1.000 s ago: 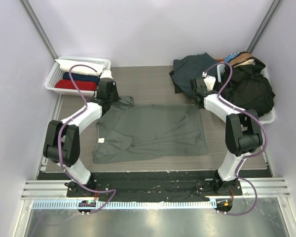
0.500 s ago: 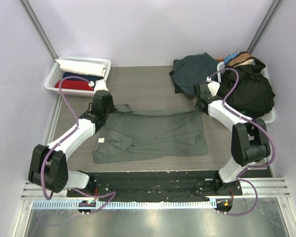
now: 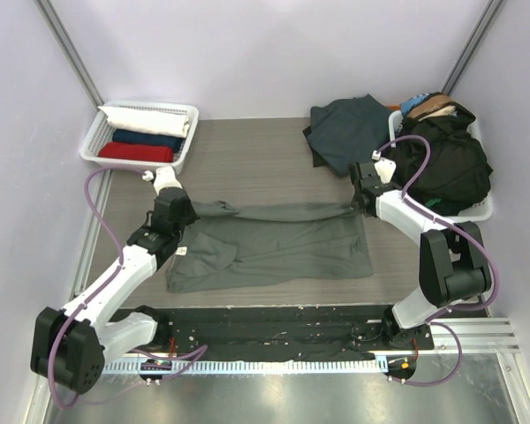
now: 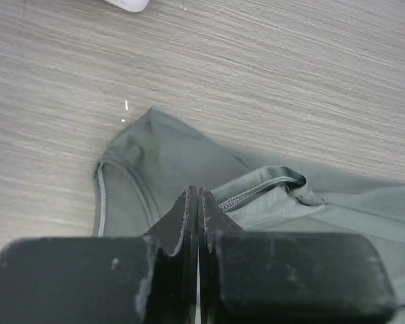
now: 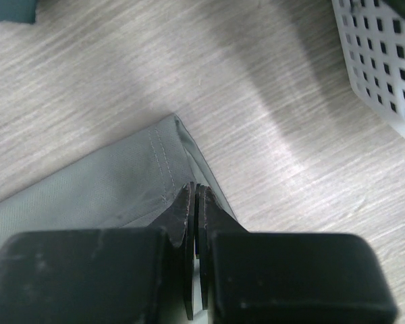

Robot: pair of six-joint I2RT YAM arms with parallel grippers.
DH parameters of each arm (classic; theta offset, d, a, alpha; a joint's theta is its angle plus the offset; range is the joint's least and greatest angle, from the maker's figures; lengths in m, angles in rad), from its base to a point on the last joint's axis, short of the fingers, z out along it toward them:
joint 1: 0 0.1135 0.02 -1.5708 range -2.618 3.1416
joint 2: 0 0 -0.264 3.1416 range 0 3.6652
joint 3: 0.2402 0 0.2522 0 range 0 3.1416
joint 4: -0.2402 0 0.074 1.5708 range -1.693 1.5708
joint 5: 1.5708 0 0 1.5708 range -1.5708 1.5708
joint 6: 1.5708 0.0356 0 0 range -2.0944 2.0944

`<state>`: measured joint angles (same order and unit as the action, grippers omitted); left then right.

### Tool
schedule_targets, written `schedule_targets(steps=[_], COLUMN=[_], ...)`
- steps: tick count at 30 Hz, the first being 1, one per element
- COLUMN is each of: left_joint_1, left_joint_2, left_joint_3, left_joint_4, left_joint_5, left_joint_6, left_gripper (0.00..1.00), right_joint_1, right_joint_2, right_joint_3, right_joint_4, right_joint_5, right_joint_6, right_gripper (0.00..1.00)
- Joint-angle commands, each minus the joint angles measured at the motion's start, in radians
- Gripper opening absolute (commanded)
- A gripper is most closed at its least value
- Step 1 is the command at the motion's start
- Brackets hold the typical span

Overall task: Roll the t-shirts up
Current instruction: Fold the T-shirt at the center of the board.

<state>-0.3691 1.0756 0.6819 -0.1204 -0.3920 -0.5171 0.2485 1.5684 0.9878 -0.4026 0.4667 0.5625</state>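
Both arms, start of the roll. My left claw (image 3: 178, 212) and my right claw (image 3: 360, 205) were each pinched shut on one end of the far edge of the sage-grey t-shirt (image 3: 274, 252). Over the last second I had drawn both claws back toward my bases. The far edge had lain mostly flat but bunched up by my left claw, and it came with them. It now sat doubled over the body of the shirt as a narrow raised band running from one claw to the other. I judged this to be the first turn of the roll, begun but shallow, since most of the cloth on the near side of the claws was still flat on the counter (image 3: 256, 155).

Left wrist view: the jaws met with no gap. A stitched hem, folded over, was bunched just ahead of the tips, and the cloth passed beneath them. Bare counter lay beyond.

Right wrist view: the jaws were likewise closed. The stitched corner of the shirt lay directly ahead of the tips and to their left, and a white basket (image 5: 385, 67) stood well off to their right.
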Motion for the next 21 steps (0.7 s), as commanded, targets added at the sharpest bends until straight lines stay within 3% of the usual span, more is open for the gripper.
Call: schedule_targets(steps=[1,21], left_joint_1=[-0.007,-0.027], left_joint_2=[-0.092,-0.194], left_joint_3=[-0.036,-0.153], left_joint_4=[-0.004,-0.117], left_joint_5=[-0.044,0.019], left_joint_6=[-0.034,-0.149], left_gripper=[0.0,0.0], right_joint_1=[0.0,0.0], right_joint_2=[-0.061,-0.105], right_joint_3=[-0.02,-0.175], right_joint_4=[0.015,0.057], right_joint_5=[0.007,-0.03], right_joint_6=[0.022,0.065], right_gripper=[0.01,0.01])
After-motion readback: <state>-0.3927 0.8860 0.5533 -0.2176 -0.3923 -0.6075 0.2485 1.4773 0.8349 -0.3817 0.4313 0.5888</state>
